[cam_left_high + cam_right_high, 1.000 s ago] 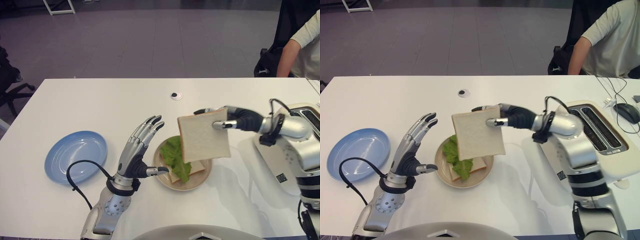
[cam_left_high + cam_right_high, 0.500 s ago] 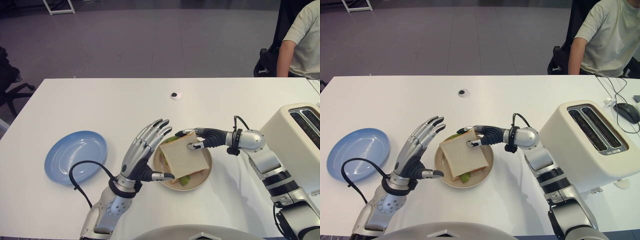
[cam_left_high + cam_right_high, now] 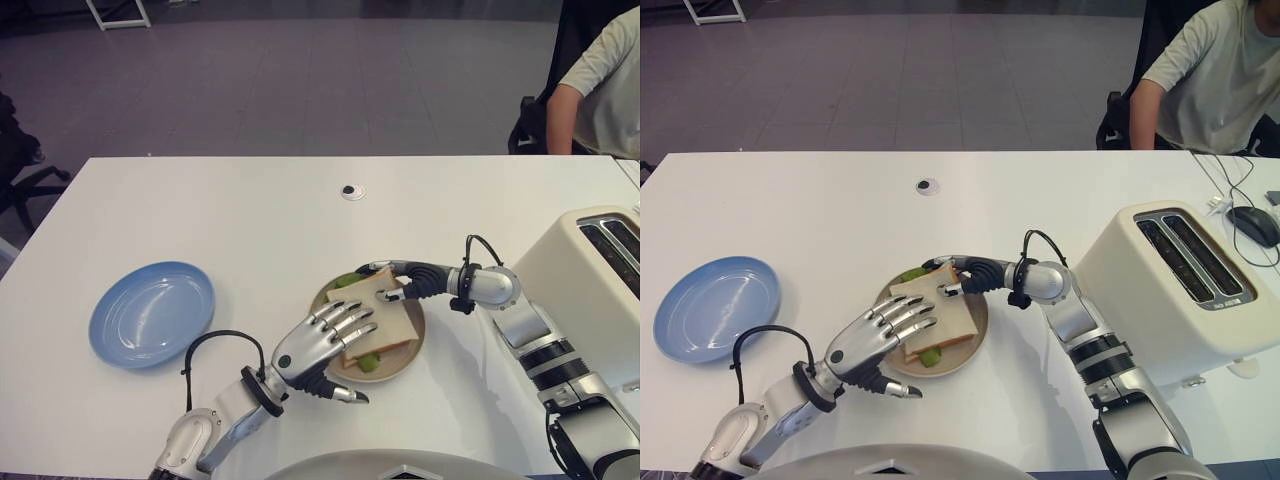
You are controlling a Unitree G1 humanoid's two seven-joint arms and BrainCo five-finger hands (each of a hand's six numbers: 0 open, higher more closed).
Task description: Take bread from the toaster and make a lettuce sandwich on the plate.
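Left eye view: the toaster (image 3: 600, 285) is standing at the right edge of the table (image 3: 230, 220), just beside the right forearm. A blue plate (image 3: 150, 315) is lying well apart on the left, and a small black fitting (image 3: 348, 190) is sitting in the tabletop farther back. The left hand (image 3: 322, 345) is lying flat with its fingers spread apart, gripping nothing and covering the near left part of the sandwich. The right hand (image 3: 400, 283) is pinching the top slice (image 3: 388, 315) at its far edge, thumb on top. That slice is lying pale and roughly square on the tan plate (image 3: 410, 350), with green lettuce (image 3: 366, 361) poking out at the near side and at the far left corner.

Right eye view: a computer mouse (image 3: 1252, 225) is lying behind the toaster, near the table's right edge. The tan plate is sitting toward the near edge, between the blue plate and the toaster, touching neither. Open tabletop is stretching behind the plate up to the black fitting, and a narrower strip is running between the two plates, where the left forearm is crossing.
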